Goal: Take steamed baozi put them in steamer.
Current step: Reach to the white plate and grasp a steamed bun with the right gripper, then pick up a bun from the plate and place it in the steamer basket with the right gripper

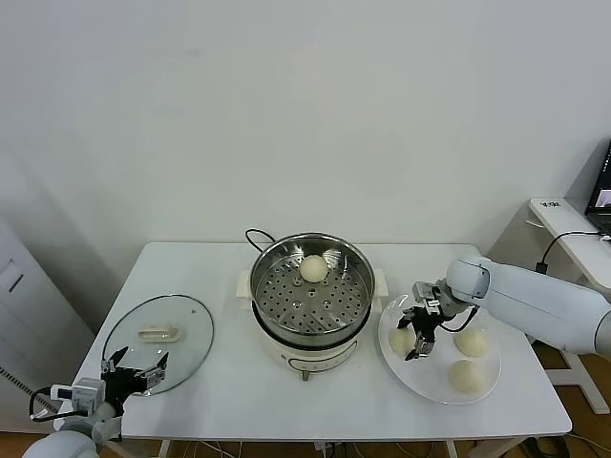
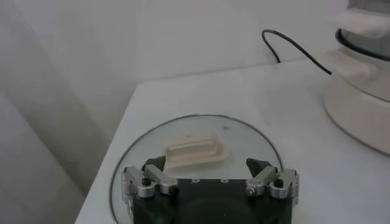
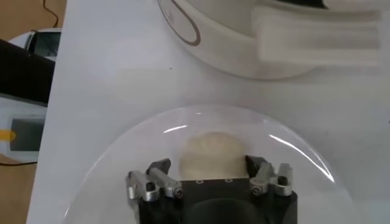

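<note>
Lab or office: bare white wall (image 1: 286,114), white table (image 1: 220,382), side desk (image 1: 563,215).

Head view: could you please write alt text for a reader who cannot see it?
The right gripper reaches down around a baozi on a white plate that holds three buns, right of a steel steamer already containing one bun. The left gripper waits, open, at the near edge of a glass lid on the white table.

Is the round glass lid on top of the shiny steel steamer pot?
No, the glass lid lies flat on the white table, left of the open steamer.
</note>
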Controlling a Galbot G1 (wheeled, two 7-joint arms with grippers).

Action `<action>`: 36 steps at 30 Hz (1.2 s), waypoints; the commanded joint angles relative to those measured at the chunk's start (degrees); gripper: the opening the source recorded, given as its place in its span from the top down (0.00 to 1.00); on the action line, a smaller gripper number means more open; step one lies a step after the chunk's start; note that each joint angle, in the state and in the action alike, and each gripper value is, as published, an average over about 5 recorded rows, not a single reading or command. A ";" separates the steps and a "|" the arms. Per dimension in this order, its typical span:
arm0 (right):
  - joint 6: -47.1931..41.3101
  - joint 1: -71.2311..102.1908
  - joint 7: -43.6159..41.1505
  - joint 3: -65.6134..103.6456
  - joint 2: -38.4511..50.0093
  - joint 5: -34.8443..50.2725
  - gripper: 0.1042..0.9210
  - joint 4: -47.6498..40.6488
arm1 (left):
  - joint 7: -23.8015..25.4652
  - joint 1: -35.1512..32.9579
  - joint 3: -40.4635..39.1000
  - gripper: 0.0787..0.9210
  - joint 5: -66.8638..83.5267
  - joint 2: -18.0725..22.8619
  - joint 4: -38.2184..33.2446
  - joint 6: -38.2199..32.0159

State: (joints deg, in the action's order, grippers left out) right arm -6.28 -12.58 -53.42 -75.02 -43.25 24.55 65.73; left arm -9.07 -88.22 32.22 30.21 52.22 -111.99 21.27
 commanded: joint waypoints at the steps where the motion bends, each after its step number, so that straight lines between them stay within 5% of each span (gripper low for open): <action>1: -0.33 0.20 0.31 0.52 0.88 -0.02 0.45 0.38 | -0.18 0.03 -0.03 0.12 -0.02 0.14 -0.62 0.32; 6: -0.30 -7.40 -0.78 -2.72 3.59 1.36 0.55 2.84 | -0.31 0.05 -0.07 0.12 -0.02 0.36 -0.86 0.58; 19: -2.04 -42.43 -7.00 -19.96 5.33 17.90 0.56 11.94 | -0.41 0.07 -0.01 0.12 0.02 -0.24 -1.05 0.59; 27: -7.15 -42.96 0.16 -17.86 -1.94 31.91 0.56 15.64 | -0.40 0.07 -0.13 0.12 -0.02 -0.38 -0.50 0.30; 36: -9.99 -35.52 7.77 -13.96 -13.45 37.48 0.56 13.64 | -0.37 0.01 -0.25 0.12 -0.29 0.02 -0.69 0.15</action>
State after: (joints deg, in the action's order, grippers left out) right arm -13.46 -48.28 -51.69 -89.57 -47.16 52.74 78.85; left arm -9.47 -88.21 32.00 30.05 52.06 -112.61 21.46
